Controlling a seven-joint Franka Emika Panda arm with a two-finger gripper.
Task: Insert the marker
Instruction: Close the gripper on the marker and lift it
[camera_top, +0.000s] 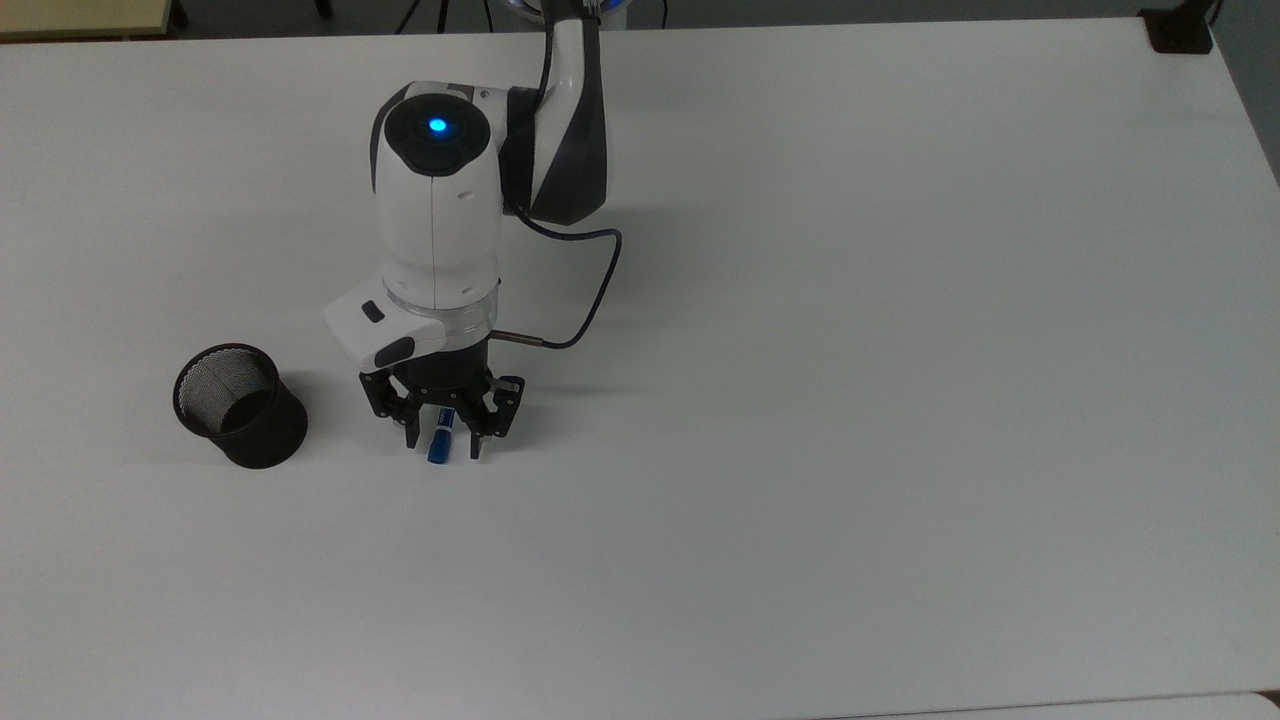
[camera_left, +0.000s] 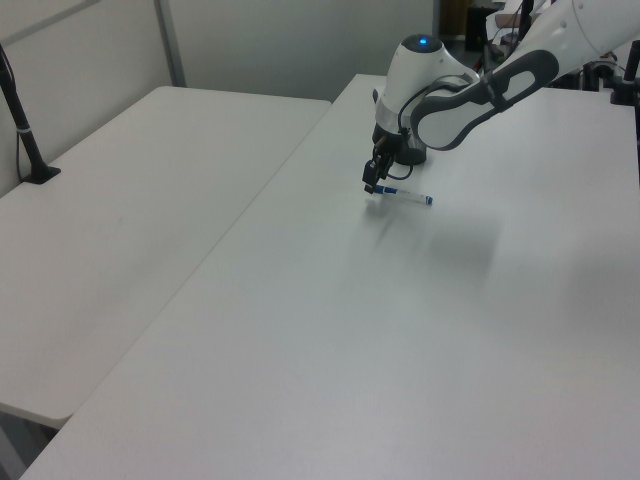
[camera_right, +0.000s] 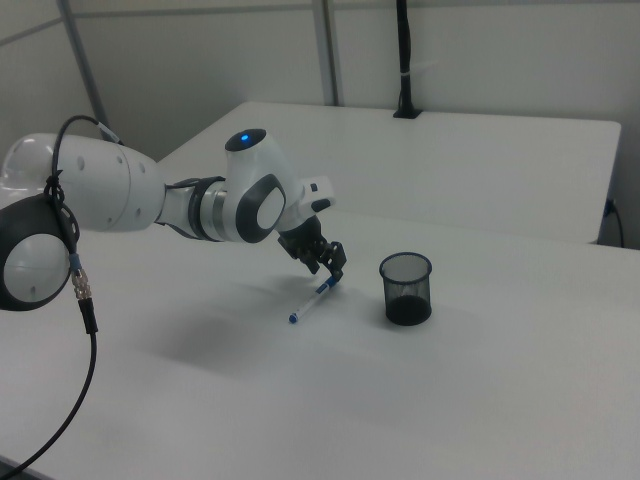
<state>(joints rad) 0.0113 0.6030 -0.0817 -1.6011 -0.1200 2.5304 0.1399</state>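
The tool (camera_top: 440, 443) is low over the white surface (camera_top: 850, 400) with its fingers open, one on each side of the marker (camera_top: 438, 446), gripping nothing. The marker lies flat between them, straddled near its blue cap end, with the black mesh cup (camera_top: 240, 405) well off to the tool's side on the top view's left. Closing so near one end could let the marker pivot, slip free, or hang tilted and catch the cup's rim.

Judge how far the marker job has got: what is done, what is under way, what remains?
Done: the gripper has reached the marker. Under way: its open fingers straddle the capped end, marker flat on the table. Left: closing, lifting, inserting into the black mesh cup.
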